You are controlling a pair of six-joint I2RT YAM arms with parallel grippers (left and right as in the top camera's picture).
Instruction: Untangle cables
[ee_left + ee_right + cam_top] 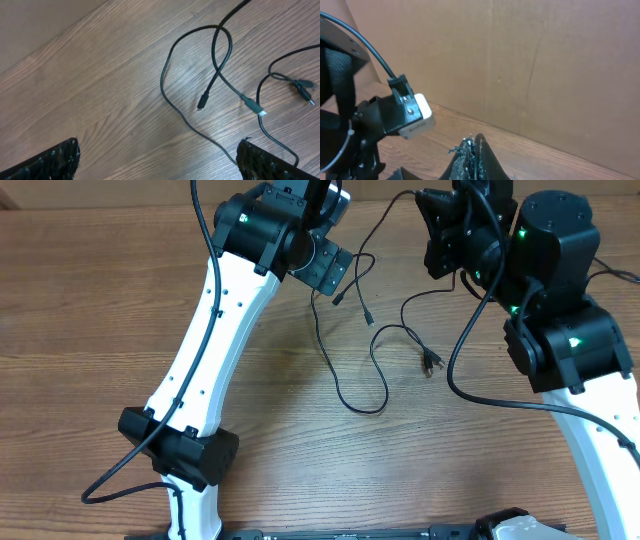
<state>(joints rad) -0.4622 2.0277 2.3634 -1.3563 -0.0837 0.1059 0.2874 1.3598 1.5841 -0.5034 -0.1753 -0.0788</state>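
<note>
Separation step. Left end effector [157, 146] fully open and empty above thin black flexible cables [218, 75] on the wooden worktop [100, 90]. Right end effector [475, 145] closed, load indeterminate. Next: descend and grasp one strand.

Bare wood-grain surface [90, 300]; thin black cables [219, 75] lie directly on it in loose, crossing loops, 4 plug ends showing.

Bare table [90, 320] at the left and front is free; loose cables [161, 86] sprawl across the middle.
</note>
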